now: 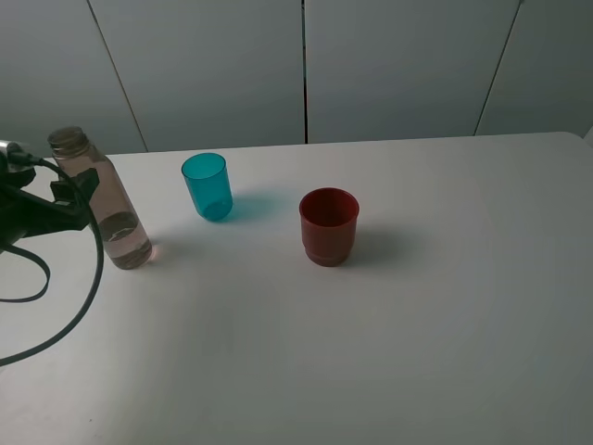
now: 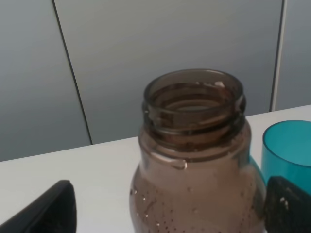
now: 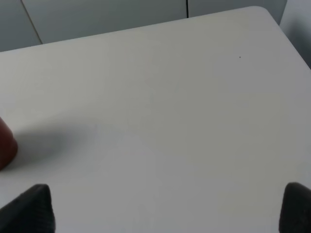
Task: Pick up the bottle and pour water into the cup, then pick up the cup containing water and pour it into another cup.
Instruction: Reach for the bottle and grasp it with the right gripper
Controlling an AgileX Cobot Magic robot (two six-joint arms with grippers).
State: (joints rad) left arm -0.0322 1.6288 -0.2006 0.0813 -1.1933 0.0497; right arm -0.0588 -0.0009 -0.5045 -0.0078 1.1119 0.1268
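Left gripper (image 2: 170,213) is spread, jaws either side of the tall smoky grey-brown transparent plastic bottle (image 1: 104,206), unclamped, on the white table (image 1: 417,324) at its left. Nearby stand a translucent teal plastic tumbler (image 1: 207,185) and an opaque dark red plastic cup (image 1: 328,225). Right gripper (image 3: 165,208) is spread and empty.

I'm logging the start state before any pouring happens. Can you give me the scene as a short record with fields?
bottle: uncapped, upright on the table, water low inside
left gripper: open, straddling the bottle, not clamped
teal cup: upright, right of the bottle
red cup: upright, right of the teal cup, nearer the camera
right gripper: open above the table, holding nothing
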